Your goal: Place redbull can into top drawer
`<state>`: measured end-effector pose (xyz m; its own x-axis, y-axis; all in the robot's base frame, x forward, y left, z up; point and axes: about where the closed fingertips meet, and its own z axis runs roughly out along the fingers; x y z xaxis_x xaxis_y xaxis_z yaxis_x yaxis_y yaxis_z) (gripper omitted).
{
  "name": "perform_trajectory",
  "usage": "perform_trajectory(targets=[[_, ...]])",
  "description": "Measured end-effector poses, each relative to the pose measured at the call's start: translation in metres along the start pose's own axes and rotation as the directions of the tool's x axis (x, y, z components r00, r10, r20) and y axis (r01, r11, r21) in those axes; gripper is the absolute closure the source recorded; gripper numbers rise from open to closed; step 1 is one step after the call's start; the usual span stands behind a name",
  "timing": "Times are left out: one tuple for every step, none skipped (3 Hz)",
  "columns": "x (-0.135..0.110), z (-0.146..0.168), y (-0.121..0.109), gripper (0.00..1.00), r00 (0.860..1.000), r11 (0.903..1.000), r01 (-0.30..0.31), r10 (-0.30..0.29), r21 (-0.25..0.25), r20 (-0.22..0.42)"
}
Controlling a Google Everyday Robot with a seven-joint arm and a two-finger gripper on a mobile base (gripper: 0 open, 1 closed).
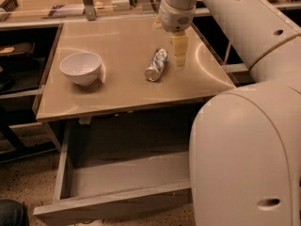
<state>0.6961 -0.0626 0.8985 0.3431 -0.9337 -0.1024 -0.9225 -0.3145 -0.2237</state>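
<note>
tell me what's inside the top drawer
In the top drawer only its grey bottom shows; the robot arm hides one end, the tabletop shadows its back. The redbull can lies on the tabletop, gripper beside it.

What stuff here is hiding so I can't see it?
- Right part of the top drawer: camera view, hidden behind the robot's arm.
- Writing on the redbull can: too small.
- Far side of the gripper, which hangs over the tabletop just right of the can: faces away.
- The dark thing at the bottom left corner: cut off by the edge.
</note>
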Motion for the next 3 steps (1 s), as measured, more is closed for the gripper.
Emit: perform_trajectory(targets=[[-0.008, 0.012, -0.003, 0.0, 1.0, 0.9996, 0.024, -0.024, -0.017, 0.002], [-0.007, 0.023, -0.002, 0.0, 0.999, 0.9987, 0.046, -0.046, -0.02, 0.002], [0.003, 0.04, 0.002, 0.0, 0.994, 0.9934, 0.112, -0.112, -0.024, -0.003]])
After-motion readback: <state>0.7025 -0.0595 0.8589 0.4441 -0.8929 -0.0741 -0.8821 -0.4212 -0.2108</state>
